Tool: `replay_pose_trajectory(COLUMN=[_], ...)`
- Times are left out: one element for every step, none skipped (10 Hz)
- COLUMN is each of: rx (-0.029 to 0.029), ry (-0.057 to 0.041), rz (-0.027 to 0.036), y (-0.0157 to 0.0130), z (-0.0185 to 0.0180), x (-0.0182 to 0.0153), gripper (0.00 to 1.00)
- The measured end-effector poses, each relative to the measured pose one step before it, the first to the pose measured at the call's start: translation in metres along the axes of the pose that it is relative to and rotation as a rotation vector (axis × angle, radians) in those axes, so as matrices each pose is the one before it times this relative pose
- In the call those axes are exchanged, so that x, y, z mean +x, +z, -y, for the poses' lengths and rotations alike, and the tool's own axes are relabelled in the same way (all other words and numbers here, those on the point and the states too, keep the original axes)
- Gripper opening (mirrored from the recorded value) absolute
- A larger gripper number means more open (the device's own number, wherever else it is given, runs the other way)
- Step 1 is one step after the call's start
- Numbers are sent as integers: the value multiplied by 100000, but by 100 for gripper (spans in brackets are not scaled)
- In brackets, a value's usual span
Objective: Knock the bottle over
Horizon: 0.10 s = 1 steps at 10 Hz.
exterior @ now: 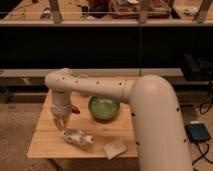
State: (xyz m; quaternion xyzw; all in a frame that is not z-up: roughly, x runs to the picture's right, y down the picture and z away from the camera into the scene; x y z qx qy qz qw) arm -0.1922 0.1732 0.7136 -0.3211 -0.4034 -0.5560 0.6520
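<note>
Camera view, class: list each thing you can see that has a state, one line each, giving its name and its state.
bottle: lying on its side on the table.
tool: hanging low over the table, just above the bottle's left end.
green bowl: upright on the table, right of the tool.
table: standing, carrying the bottle and the bowl.

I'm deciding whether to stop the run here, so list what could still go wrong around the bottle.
1. The bottle lies on its side near the front of the wooden table; it could roll toward that edge.
2. The end effector hangs just above the bottle's left end; more downward motion may jam it.
3. The green bowl sits close beside the arm, so a wide sweep might catch it.
</note>
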Motion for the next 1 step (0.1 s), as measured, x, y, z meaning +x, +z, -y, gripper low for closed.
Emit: replay_pose_trajectory(rx=[1045], ry=[2946], rz=[-1047], y=[-673], z=[-1720], x=[-20], gripper=[13])
